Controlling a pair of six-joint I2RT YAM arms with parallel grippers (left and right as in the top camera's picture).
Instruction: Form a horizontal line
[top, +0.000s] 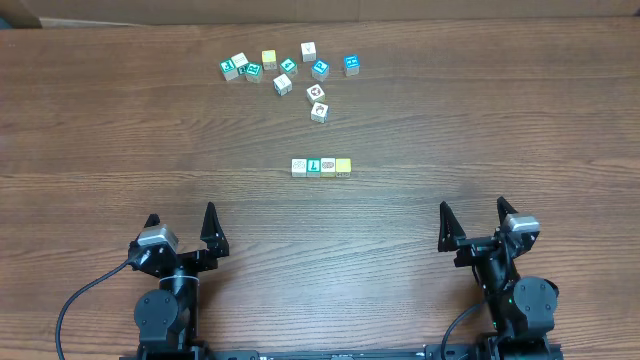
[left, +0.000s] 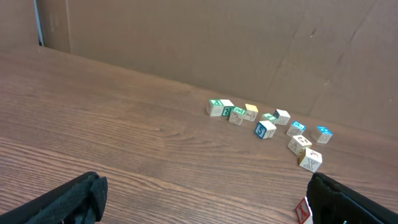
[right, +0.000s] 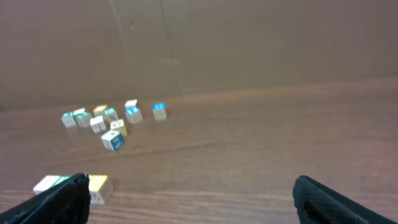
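Tabletop (top: 100, 150) of brown wood grain fills the overhead view and carries everything else. Two black arms sit on the near side of the horizontal line (top: 321, 167), well apart from it, one toward each end. The left gripper (top: 181, 213) and the right gripper (top: 473, 205) both point toward the line, jaws spread wide with nothing between them. Each arm is folded low over its base, a resting pose that likely means no cube needs carrying just now.

On the far side of the line, well apart from it, lies a loose cluster (top: 285, 72) of small white and teal cubes. These seem to be spares, left at a distance where they cannot disturb the row.

The line itself is four tiny cubes touching side by side, straight and level, so the row looks finished. From its left end they are a white cube (top: 298, 167), a teal-faced cube (top: 313, 167), a tan cube (top: 328, 167) with a brown mark, and a yellow cube (top: 343, 166).
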